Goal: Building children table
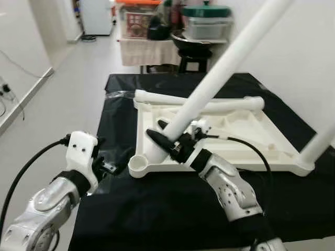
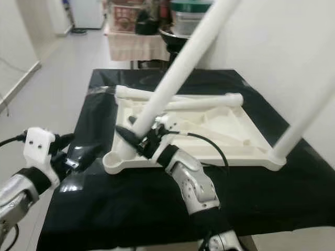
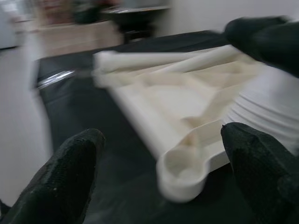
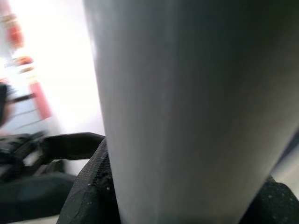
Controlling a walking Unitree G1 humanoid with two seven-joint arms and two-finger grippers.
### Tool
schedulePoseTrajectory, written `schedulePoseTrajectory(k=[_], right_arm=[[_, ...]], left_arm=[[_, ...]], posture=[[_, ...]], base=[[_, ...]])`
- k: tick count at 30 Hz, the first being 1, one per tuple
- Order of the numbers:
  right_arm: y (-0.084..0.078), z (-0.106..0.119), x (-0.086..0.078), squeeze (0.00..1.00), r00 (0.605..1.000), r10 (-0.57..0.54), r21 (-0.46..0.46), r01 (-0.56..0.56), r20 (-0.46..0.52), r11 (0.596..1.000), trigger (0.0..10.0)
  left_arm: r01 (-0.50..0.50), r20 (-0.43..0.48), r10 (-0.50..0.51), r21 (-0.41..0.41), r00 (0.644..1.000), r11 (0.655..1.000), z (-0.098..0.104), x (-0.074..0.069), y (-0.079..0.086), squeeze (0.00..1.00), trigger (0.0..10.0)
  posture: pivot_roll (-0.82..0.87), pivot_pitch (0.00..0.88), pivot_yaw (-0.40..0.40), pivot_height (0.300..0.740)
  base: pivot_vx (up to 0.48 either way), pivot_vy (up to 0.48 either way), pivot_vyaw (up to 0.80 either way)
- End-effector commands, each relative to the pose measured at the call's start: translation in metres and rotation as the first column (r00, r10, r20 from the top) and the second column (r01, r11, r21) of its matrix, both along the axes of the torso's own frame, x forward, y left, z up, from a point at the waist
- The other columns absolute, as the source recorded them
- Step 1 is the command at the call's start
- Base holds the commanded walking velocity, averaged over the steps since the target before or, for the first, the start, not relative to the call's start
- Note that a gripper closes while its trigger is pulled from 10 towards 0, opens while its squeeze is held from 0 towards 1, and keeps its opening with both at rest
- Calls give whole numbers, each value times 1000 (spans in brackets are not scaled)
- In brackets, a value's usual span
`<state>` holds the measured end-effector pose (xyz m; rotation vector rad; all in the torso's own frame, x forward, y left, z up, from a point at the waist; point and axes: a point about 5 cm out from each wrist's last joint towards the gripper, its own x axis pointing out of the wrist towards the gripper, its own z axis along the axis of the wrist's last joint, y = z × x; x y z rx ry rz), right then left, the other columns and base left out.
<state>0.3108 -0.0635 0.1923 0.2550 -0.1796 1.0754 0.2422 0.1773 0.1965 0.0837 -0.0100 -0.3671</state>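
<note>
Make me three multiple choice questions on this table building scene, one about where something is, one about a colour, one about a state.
1. Where does the loose leg lie?
A. across the far edge of the tabletop
B. on the floor
C. on the stool

2. What colour is the cloth?
A. black
B. red
C. white

3. What is the right gripper doing?
A. hanging idle
B. holding a leg
C. pressing the cloth

Answers: 1 A, it rests along the far rim of the upturned tabletop. 2 A, black cloth under the tabletop. 3 B, its fingers clasp the slanted leg near the corner socket.
</note>
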Motion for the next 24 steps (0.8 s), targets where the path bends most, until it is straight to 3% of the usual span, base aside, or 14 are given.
schedulePoseTrajectory(k=[1, 7, 9, 12, 14, 16, 24], right_arm=[[10, 6, -5, 0, 995, 78, -37, -75, 64, 996, 10000], [20, 5, -3, 0, 988, 135, -65, -130, 78, 989, 10000], [23, 4, 0, 0, 988, 134, -77, -128, 75, 989, 10000], [26, -3, 13, 0, 994, 85, -154, -75, 62, 985, 10000], [28, -11, 30, 0, 998, 5, -269, 13, 67, 963, 10000], [27, -12, 41, 0, 997, -39, -324, 57, 62, 944, 10000], [16, -1, 61, 0, 994, -107, -303, 110, 25, 947, 10000]], left_arm=[[6, 27, -6, 17, 1000, 1000, 3, -5, -3, 0, 10000], [36, 26, -37, 33, 999, 999, -3, -12, -10, 0, 10000], [46, 24, -47, 35, 999, 998, -5, -15, -12, 0, 10000], [78, 27, -78, 34, 997, 996, -5, -19, -16, 0, 10000], [116, 25, -117, 47, 993, 992, -4, -22, -21, 0, 10000], [147, 17, -149, 61, 989, 987, -5, -26, -24, 0, 10000], [230, -48, -225, 137, 973, 964, -7, -52, -31, 0, 10000]], posture=[[116, 17, -70, 740], [131, 36, -87, 740], [135, 45, -93, 740], [142, 53, -100, 740], [146, 64, -108, 740], [151, 73, -112, 740], [170, 136, -116, 740]], base=[[0, 0, 800], [0, 0, 773], [0, 0, 0], [0, 0, 0], [0, 0, 0], [0, 0, 0], [0, 0, 0]])
